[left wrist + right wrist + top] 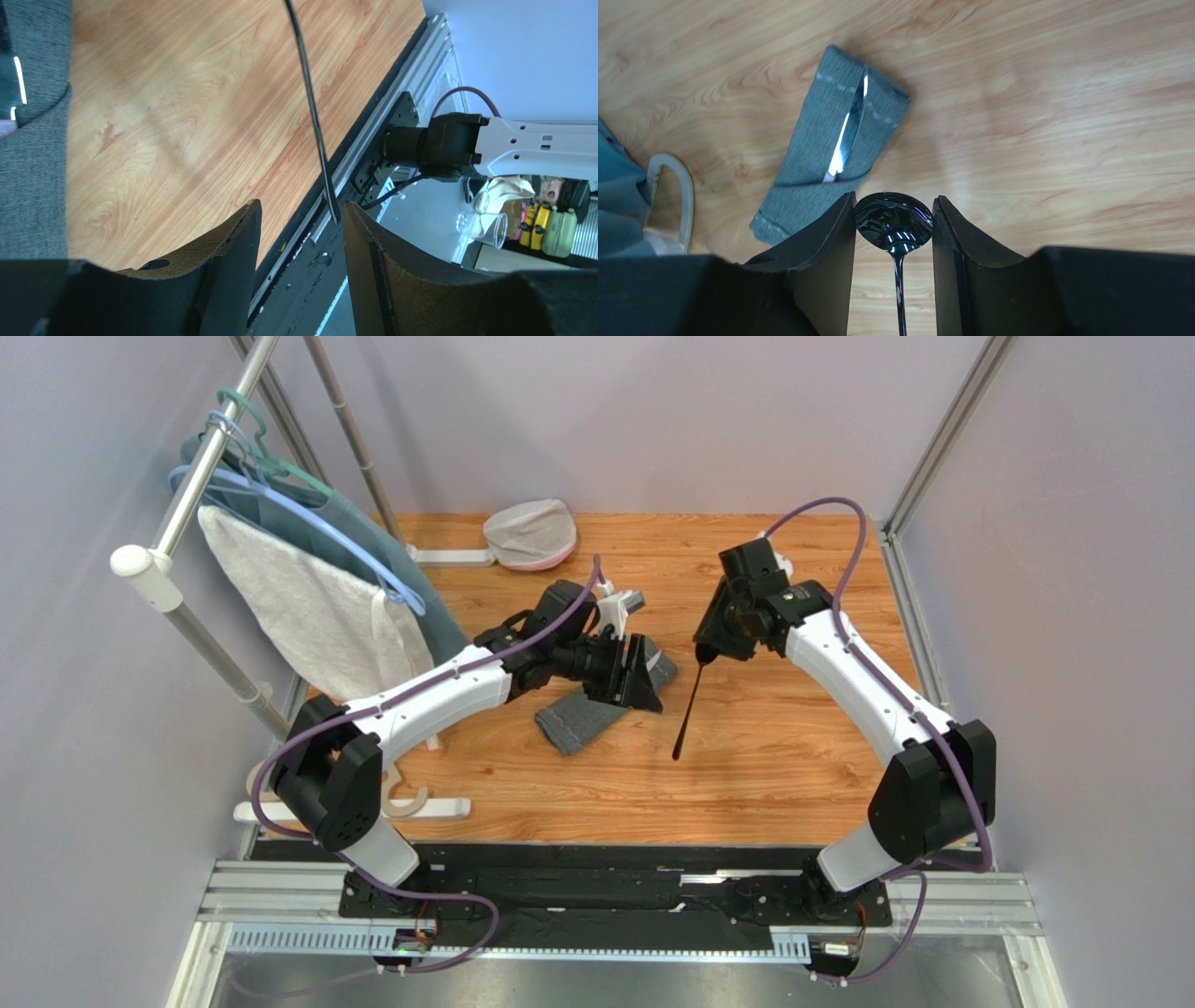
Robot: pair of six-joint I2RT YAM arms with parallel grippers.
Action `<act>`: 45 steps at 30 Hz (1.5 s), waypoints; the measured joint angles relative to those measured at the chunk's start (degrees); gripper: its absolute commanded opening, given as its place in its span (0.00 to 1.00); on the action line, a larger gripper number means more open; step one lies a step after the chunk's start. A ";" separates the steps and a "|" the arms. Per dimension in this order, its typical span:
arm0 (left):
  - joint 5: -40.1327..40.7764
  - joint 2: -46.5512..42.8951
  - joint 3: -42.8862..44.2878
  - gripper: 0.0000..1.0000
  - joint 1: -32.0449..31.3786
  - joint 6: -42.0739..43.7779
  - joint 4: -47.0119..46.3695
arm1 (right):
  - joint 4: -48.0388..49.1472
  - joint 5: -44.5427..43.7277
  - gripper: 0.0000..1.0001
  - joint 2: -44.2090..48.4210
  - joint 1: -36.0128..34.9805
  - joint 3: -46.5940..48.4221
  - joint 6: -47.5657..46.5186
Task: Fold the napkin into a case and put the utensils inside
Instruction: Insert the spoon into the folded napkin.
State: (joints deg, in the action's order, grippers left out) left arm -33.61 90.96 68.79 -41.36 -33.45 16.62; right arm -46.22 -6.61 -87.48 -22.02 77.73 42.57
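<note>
1. The napkin is seen folded into the case (578, 717), a narrow grey pouch lying flat on the table (786, 770) around its middle, angled from near-left to far-right
2. A silver utensil (847, 133) is seen tucked into the slit along the case's upper face; only a bright strip of it shows
3. The black spoon (687, 707) is held off the table, just right of the case. Its handle hangs down toward the near side
4. Right gripper (894, 210): the fingers are clamped on either side of the spoon's bowl, as seen in the right wrist view
5. Left gripper (302, 231): the fingers stand apart with nothing between them. From above it is seen at the case's far-right end; it does not touch the cloth
6. Step in hand, as judged: folding is done and one piece is placed, so the second piece is being carried to the pouch
7. Next move, as judged: the handle should be brought between the left gripper's open fingers for it to grasp, then lined up with the pouch's long axis. It should then be slid in at a shallow angle
8. The opening may need to be pinned or lifted by the right gripper so the cloth is not pushed along the table
9. Final release is best left until the spoon is well inside
</note>
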 measured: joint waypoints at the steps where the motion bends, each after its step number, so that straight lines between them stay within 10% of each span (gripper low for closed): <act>1: -0.02 -0.02 -0.63 0.56 -0.24 -0.04 -0.48 | -0.31 0.15 0.00 -0.28 -1.55 0.15 0.94; 14: -6.80 1.46 -7.63 0.40 -0.61 -5.27 -9.27 | 0.04 1.16 0.00 -1.42 -7.45 0.87 9.42; 18: -9.40 2.73 -7.93 0.06 -0.61 -6.60 -11.56 | 0.26 1.18 0.00 -1.42 -8.48 1.25 10.78; 25: -7.98 2.71 -8.44 0.00 0.11 -4.72 -8.11 | 0.37 3.30 0.49 -1.40 -8.98 1.84 8.79; 31: -7.85 2.38 -8.46 0.00 -0.02 -0.31 -5.27 | -0.50 5.75 0.54 -1.40 -9.09 1.81 3.13; 41: -8.46 2.38 -8.48 0.00 0.59 1.25 -1.55 | -1.57 4.92 0.33 -2.75 -11.43 1.81 2.89; 45: -8.98 2.36 -8.52 0.00 1.27 1.29 -0.87 | -1.57 4.04 0.00 -3.19 -11.82 1.81 4.22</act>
State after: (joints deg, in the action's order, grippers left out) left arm -42.59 93.32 60.27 -40.10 -32.16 15.75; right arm -47.79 -2.57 -90.67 -33.85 79.55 46.78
